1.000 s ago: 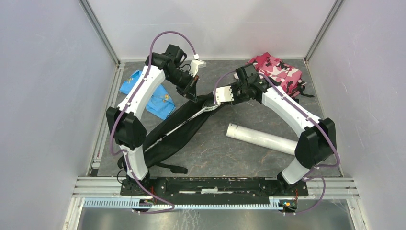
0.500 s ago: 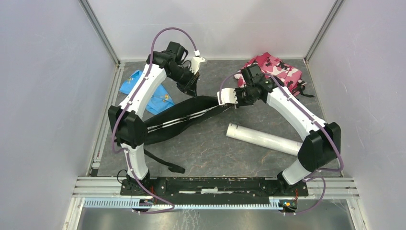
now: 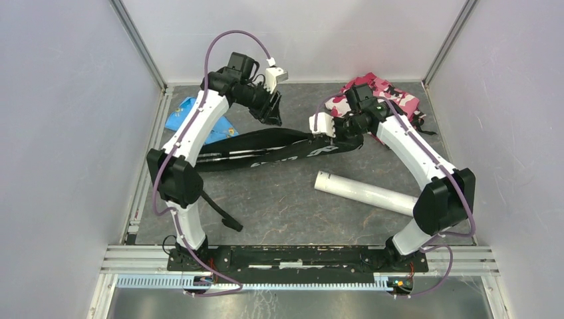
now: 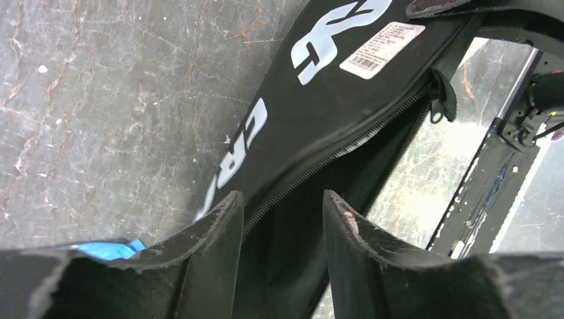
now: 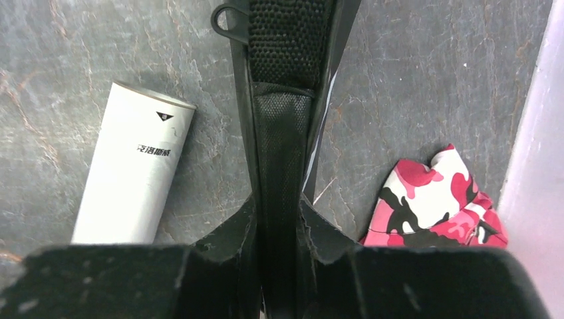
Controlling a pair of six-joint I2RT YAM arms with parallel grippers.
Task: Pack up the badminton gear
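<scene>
From above, the black racket bag (image 3: 266,147) lay across the table's (image 3: 286,212) far middle, white tube (image 3: 364,193) nearer the right edge. Left wrist: my left claw (image 4: 282,203) gaped over the zip (image 4: 332,156); lettering began "CR", barcode label (image 4: 381,48) unreadable. Right wrist: right claw (image 5: 278,206) clamped the mesh strap (image 5: 282,119), which I judged could slip free if pulled; Chinese print marked the tube.

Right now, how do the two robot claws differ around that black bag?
The left gripper is open, holding nothing; the right gripper is pinched on the black bag's mesh strap. The left gripper hangs over the bag's zip, the right gripper at its end near the pink cloth. Both point down at the bag.
</scene>
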